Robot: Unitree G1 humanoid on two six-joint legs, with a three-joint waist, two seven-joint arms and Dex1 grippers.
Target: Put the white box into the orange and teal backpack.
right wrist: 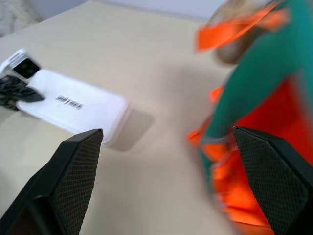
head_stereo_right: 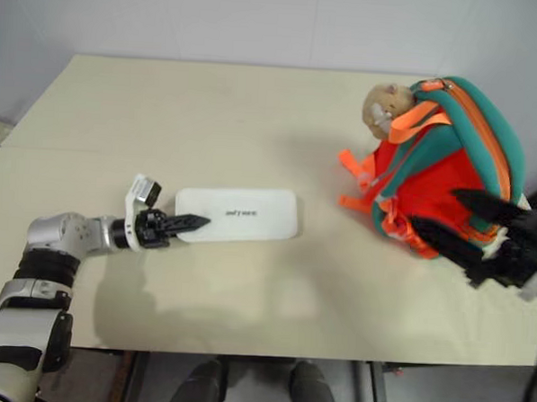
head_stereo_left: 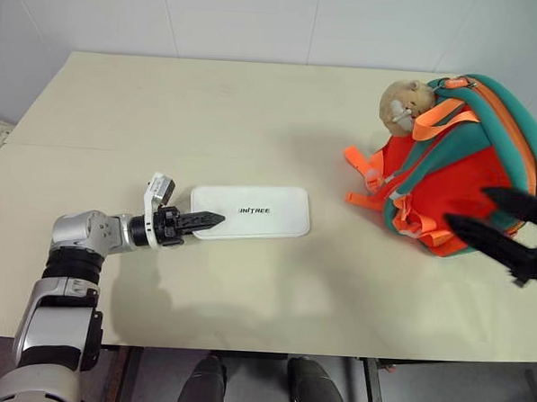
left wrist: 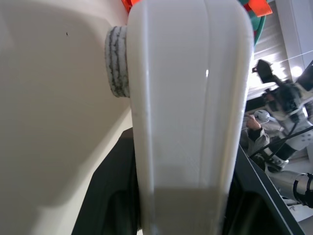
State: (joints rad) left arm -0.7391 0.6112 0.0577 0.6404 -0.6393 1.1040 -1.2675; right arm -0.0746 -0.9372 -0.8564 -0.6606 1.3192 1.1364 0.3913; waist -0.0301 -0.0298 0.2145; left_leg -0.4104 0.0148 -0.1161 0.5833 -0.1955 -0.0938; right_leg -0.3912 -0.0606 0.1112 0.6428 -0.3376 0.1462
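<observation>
white box (head_stereo_left: 253, 212) reads "unitree", its end in left gripper (head_stereo_left: 215, 220).

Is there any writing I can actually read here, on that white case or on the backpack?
"UNITREE": small dark letters on the top face of the white box, partly smudged but readable.
The orange and teal backpack: no lettering can be made out on it.
The plush animal charm on the backpack: no lettering visible.

A robotics lab: a plain table (head_stereo_left: 255, 119) against white walls (head_stereo_left: 260, 20), a person in the background.
</observation>
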